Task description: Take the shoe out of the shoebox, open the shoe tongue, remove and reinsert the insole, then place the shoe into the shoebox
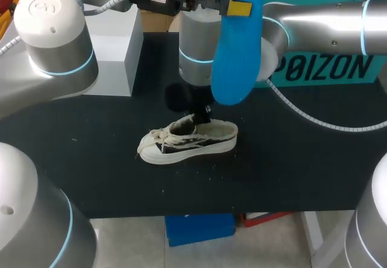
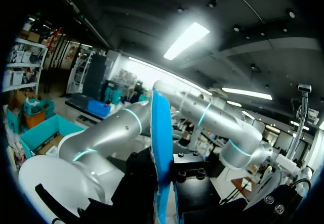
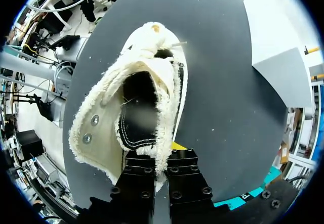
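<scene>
A cream and black low shoe [image 1: 187, 140] lies on its sole in the middle of the black table, toe to the left. My right gripper [image 1: 203, 114] comes down on its heel; in the right wrist view the gripper [image 3: 163, 159] is shut on the shoe's [image 3: 136, 107] frayed heel rim, one finger inside and one outside. My left gripper [image 1: 237, 6] is high above the table, shut on a blue insole [image 1: 236, 50] that hangs down from it. In the left wrist view the insole [image 2: 161, 143] stands edge-on between the fingers. The teal shoebox [image 1: 329, 68] is at the back right.
A white box [image 1: 115, 44] stands at the back left of the table. My right arm [image 1: 314, 23] stretches across in front of the teal shoebox. Small crumbs lie scattered on the black table [image 1: 290, 165] around the shoe.
</scene>
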Robot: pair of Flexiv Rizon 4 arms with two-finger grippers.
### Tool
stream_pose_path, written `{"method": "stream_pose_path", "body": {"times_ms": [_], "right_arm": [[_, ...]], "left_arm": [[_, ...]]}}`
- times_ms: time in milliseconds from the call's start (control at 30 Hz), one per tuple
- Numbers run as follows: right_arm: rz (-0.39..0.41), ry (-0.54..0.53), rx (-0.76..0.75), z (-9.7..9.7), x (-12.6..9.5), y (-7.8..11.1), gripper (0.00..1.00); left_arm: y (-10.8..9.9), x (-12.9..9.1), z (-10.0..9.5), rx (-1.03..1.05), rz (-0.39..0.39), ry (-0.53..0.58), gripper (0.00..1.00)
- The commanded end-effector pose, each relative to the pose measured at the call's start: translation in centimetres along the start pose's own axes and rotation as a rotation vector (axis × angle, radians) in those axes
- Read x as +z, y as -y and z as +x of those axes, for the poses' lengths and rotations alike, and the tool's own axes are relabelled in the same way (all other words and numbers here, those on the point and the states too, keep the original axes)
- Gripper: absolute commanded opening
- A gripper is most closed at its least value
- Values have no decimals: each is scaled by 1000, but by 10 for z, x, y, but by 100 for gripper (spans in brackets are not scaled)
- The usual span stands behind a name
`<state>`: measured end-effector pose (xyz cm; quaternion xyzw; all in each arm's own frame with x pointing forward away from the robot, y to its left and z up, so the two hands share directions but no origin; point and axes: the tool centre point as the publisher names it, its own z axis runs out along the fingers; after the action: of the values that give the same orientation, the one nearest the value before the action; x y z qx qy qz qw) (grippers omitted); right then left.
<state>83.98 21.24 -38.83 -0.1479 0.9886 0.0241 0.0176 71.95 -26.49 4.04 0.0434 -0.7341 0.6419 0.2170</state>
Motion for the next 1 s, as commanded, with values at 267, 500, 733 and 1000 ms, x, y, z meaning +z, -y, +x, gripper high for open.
{"method": "stream_pose_path", "body": {"times_ms": [267, 500, 733, 1000], "right_arm": [[75, -16, 149, -1, -19, 13, 0], [113, 45, 479, -5, -59, 43, 0], [28, 104, 1044, -14, -77, 72, 0], [-57, 126, 1474, -14, -74, 86, 0]], "left_arm": [[0, 1, 0, -1, -2, 2, 0], [0, 1, 0, -1, -2, 2, 0], [0, 1, 0, -1, -2, 2, 0], [0, 1, 0, -1, -2, 2, 0]]}}
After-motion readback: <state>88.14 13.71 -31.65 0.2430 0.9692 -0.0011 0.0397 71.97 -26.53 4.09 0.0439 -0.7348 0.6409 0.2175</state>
